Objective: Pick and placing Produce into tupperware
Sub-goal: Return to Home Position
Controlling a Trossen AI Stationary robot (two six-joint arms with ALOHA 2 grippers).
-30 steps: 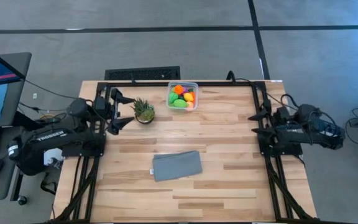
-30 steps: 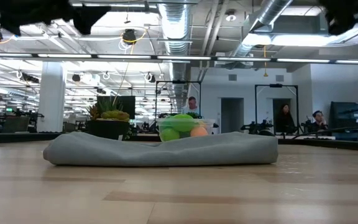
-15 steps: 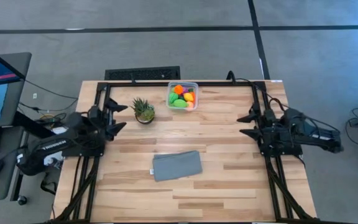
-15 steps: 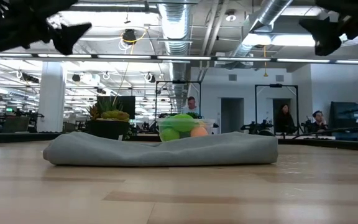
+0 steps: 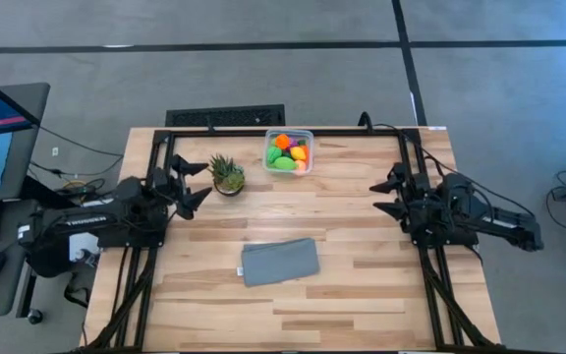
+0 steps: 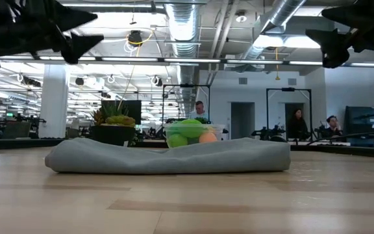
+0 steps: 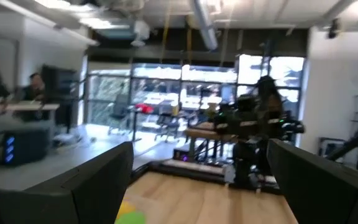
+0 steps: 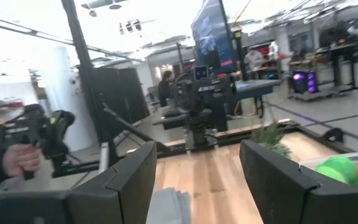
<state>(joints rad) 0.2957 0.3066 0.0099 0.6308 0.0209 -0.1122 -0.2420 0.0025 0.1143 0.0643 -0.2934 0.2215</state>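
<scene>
Two grippers sit at opposite side edges of the table (image 5: pixel 362 275), both empty. From above, the left gripper (image 5: pixel 197 181) is near the plant (image 5: pixel 228 175) with its fingers spread wide and holding nothing, while the right gripper (image 5: pixel 381 196) is well apart on the far side, fingers likewise spread and bare. The tub (image 5: pixel 267 138) stands at the table's back edge, just beside the plant, with the produce (image 5: pixel 285 155) heaped inside in green, orange and pink. No loose piece shows anywhere else, so the sorting looks finished and the arms are likely kept clear for that reason. A grey cloth (image 5: pixel 279 262) lies flat near the front. At table height, the cloth hides the tub's base, green and orange pieces show above it, and both arms hang high. The left wrist view shows parted fingers with only room beyond. The right wrist view shows parted fingers, the plant and the filled tub.
</scene>
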